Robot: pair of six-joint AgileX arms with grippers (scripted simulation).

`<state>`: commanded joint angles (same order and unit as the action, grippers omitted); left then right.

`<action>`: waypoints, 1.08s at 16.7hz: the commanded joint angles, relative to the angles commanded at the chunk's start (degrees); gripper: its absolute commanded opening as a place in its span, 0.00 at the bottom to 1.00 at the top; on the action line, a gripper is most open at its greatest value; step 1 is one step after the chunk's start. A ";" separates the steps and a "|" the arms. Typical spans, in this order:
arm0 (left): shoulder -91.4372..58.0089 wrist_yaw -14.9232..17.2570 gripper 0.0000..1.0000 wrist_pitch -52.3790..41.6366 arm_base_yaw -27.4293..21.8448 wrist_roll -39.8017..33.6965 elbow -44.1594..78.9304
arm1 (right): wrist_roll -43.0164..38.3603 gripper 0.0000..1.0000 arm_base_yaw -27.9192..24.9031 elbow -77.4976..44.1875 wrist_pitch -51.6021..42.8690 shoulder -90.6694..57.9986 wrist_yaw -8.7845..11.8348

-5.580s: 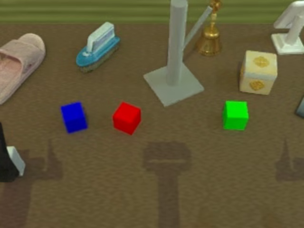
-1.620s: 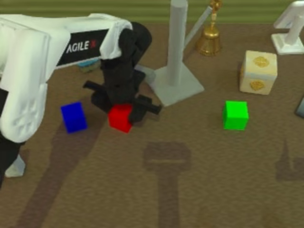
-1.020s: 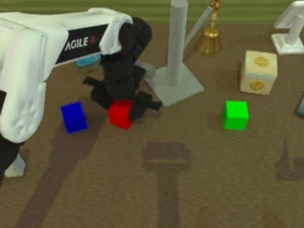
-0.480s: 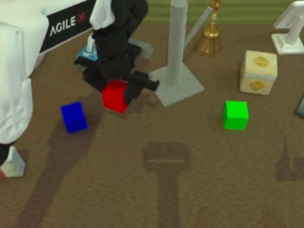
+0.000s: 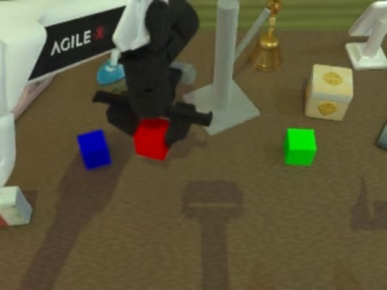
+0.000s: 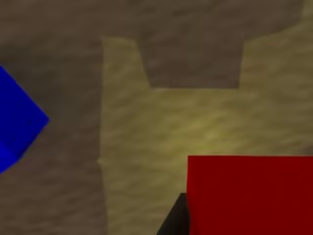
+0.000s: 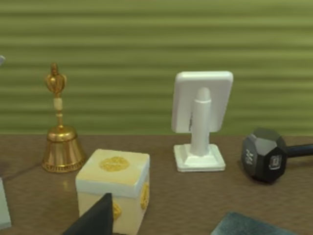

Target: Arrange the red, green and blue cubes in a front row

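Note:
My left gripper point(image 5: 152, 125) is shut on the red cube point(image 5: 151, 140), holding it just above the table left of centre. The left wrist view shows the red cube point(image 6: 249, 196) pressed against a dark finger point(image 6: 173, 220). The blue cube point(image 5: 94, 148) lies on the table to the left of it and shows as the blue cube point(image 6: 17, 122) at that view's edge. The green cube point(image 5: 300, 146) lies on the right side, clear of both arms. My right arm is parked out of the top view; one dark finger point(image 7: 98, 218) shows far off-centre, with nothing held.
A grey stand with a post point(image 5: 221, 103) is just to the right of the left gripper. A gold bell point(image 5: 266, 51), a cream box with gold emblems point(image 5: 328, 90) and a white stand point(image 5: 369, 36) sit at the back right, with a blue brush point(image 5: 109, 72) back left and a black dumbbell point(image 7: 264, 154).
The left gripper lifted the red cube off the table, first drawing it back, then bringing it forward and slightly right. The blue and green cubes have not moved.

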<state>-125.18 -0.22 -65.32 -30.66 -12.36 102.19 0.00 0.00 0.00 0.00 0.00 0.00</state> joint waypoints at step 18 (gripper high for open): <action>16.37 -0.81 0.00 12.88 -7.41 -25.09 -29.83 | 0.00 1.00 0.00 0.00 0.00 0.00 0.00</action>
<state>-108.81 -1.03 -52.44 -38.07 -37.45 72.36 0.00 0.00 0.00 0.00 0.00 0.00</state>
